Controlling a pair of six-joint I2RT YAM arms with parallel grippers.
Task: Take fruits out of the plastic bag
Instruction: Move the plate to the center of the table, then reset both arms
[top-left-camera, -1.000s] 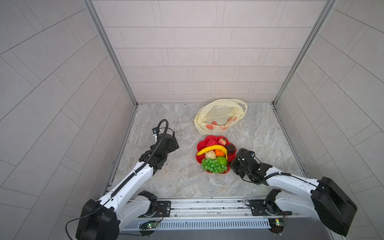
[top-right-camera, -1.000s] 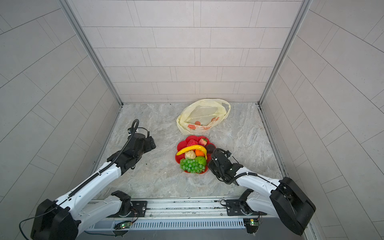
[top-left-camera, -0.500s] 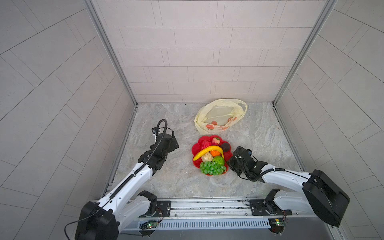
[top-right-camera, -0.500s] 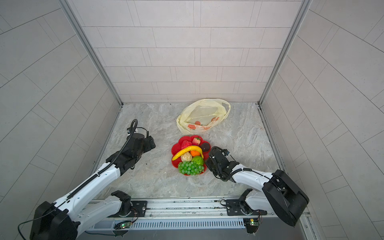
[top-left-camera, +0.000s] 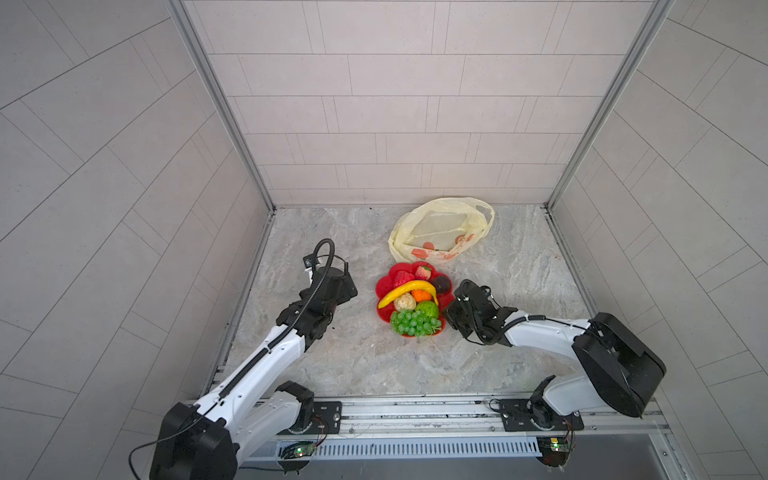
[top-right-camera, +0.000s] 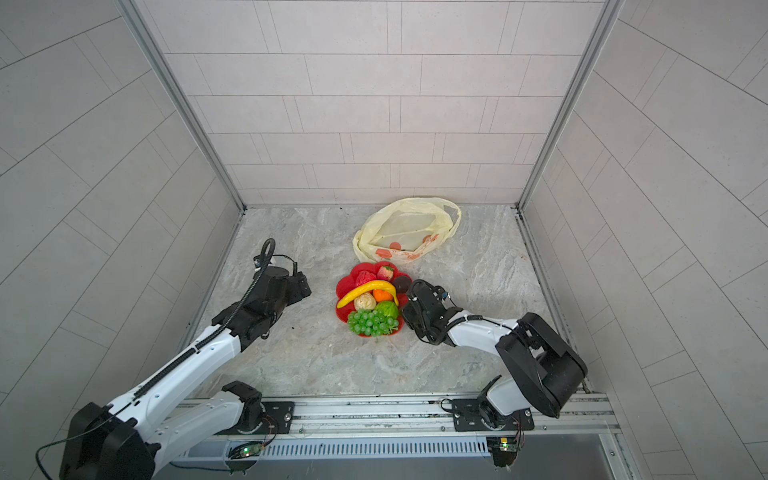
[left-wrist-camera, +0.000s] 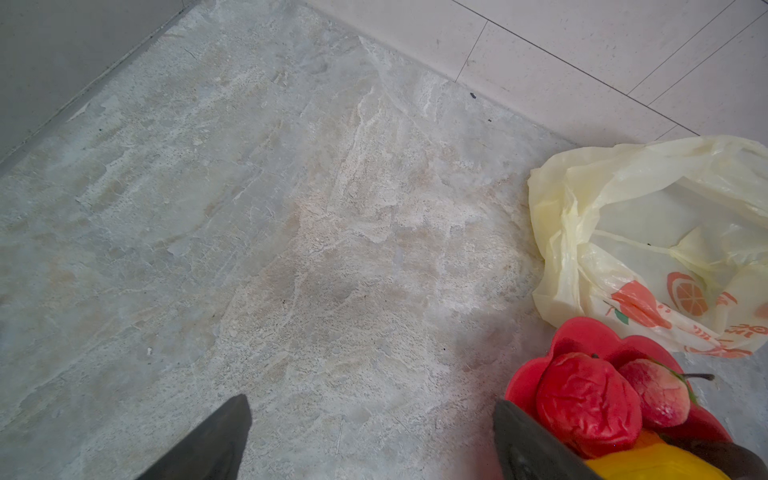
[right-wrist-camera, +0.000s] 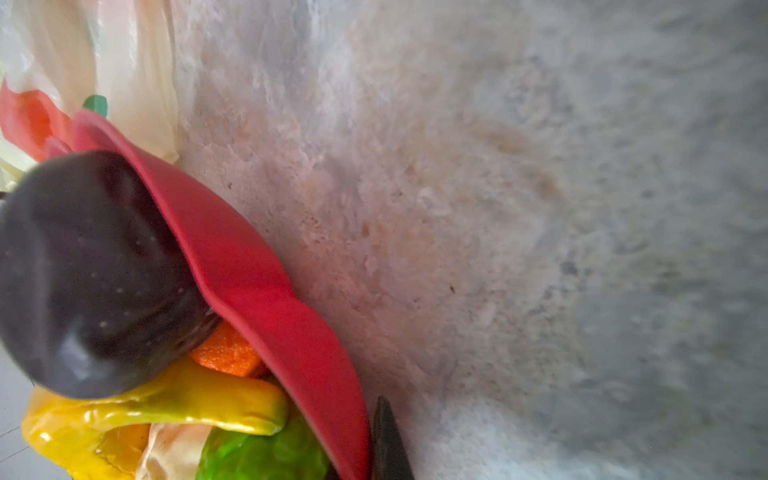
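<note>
Fruits, small toy pieces (yellow banana, green grapes, orange etc.), sit piled in red flower-shaped plastic dish, right beside pale-yellow crinkly plastic bag on marble tabletop. L gripper: jaws wide apart, holding nothing. R gripper: jaws fully closed at dish rim; grip on rim unclear.
</note>
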